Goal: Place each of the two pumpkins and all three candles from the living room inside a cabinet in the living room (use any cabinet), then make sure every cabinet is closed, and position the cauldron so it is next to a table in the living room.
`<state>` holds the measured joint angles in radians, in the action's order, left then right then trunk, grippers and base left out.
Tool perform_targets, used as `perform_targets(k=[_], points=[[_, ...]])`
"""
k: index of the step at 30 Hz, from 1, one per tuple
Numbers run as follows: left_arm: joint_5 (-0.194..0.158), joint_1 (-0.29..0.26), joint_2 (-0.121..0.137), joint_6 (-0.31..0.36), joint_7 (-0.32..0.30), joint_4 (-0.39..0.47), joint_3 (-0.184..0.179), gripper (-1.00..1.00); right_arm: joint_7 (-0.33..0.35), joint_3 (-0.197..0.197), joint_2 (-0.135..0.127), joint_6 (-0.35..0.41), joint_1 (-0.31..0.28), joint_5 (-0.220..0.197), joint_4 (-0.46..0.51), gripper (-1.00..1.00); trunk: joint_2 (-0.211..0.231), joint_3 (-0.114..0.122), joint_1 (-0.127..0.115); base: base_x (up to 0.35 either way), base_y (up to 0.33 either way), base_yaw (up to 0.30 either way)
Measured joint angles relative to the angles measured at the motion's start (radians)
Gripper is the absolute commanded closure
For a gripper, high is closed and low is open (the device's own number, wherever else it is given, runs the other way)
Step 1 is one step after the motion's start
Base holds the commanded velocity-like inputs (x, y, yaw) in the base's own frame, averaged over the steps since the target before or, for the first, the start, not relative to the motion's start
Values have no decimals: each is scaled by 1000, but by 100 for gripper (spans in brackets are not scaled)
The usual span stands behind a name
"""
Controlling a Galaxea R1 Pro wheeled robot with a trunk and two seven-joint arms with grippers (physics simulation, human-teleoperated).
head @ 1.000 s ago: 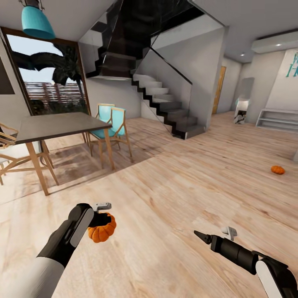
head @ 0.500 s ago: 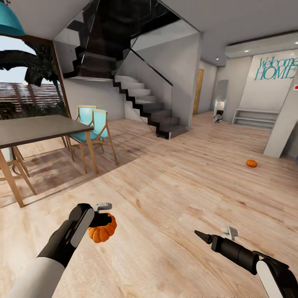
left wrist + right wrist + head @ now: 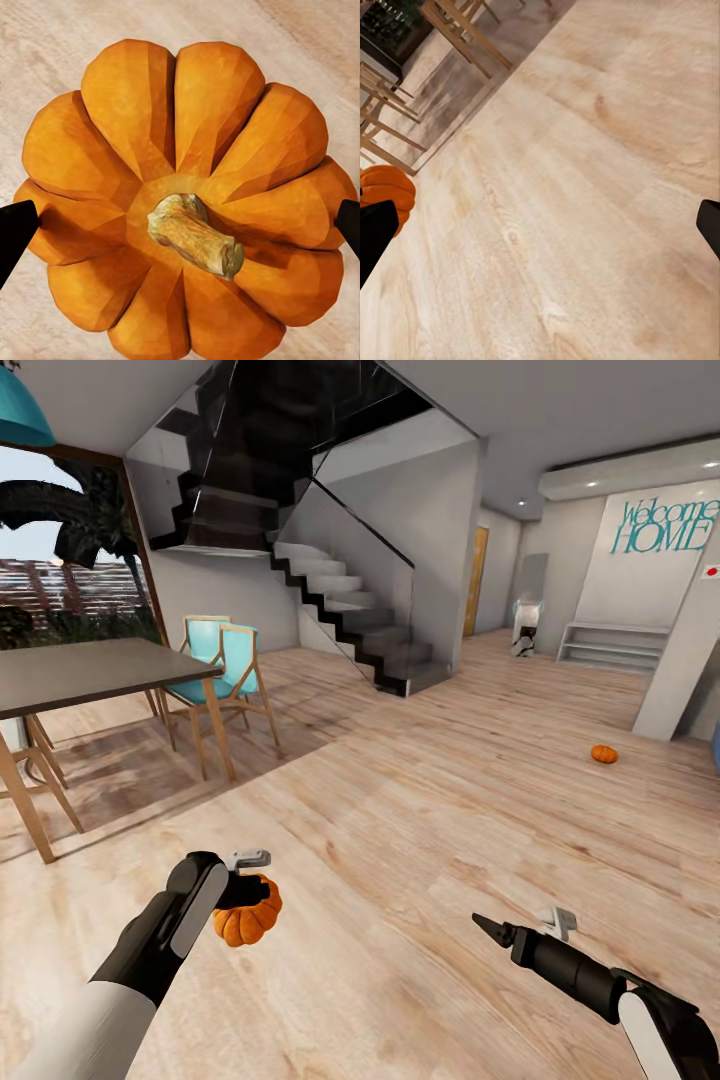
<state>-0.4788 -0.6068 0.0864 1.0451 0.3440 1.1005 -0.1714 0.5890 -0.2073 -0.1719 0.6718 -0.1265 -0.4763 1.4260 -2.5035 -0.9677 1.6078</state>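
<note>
My left gripper is shut on an orange ribbed pumpkin, holding it low over the wooden floor. In the left wrist view the pumpkin faces me stem up, with a dark fingertip pressed on each side. A second pumpkin lies on the floor far off to the right. My right gripper hangs open and empty over bare floor; its wrist view catches the held pumpkin at one edge. The candles, cabinet, cauldron and living-room table are out of view.
A grey dining table with wooden legs and teal chairs stands at the left. A dark staircase rises ahead. A pillar and a low white shelf are at the far right. Open wooden floor lies between.
The whole view has swung to the right, so the dining table slid left and the far pumpkin shifted left. Both arms keep their pose, and the left gripper still holds its pumpkin.
</note>
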Motion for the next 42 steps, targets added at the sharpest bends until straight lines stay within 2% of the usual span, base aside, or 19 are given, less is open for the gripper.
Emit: perform_targets(k=[15, 28, 35, 42], points=[[0, 0, 0, 0, 0, 0, 0, 100, -1, 0, 0, -4, 0, -1, -3, -100, 0, 0, 0, 4, 1, 0], [1, 0, -1, 0, 0, 0, 0, 100, -3, -7, 0, -3, 0, -2, -4, -100, 0, 0, -1, 250, 126, 0], [1, 0, -2, 0, 0, 0, -1, 100, -4, -8, 0, -3, 0, -1, -3, -100, 0, 0, 0, 65, 17, 0], [0, 0, -2, 0, 0, 0, -28, 100, -4, -8, 0, -4, 0, -1, -4, -100, 0, 0, 0, 4, 1, 0]])
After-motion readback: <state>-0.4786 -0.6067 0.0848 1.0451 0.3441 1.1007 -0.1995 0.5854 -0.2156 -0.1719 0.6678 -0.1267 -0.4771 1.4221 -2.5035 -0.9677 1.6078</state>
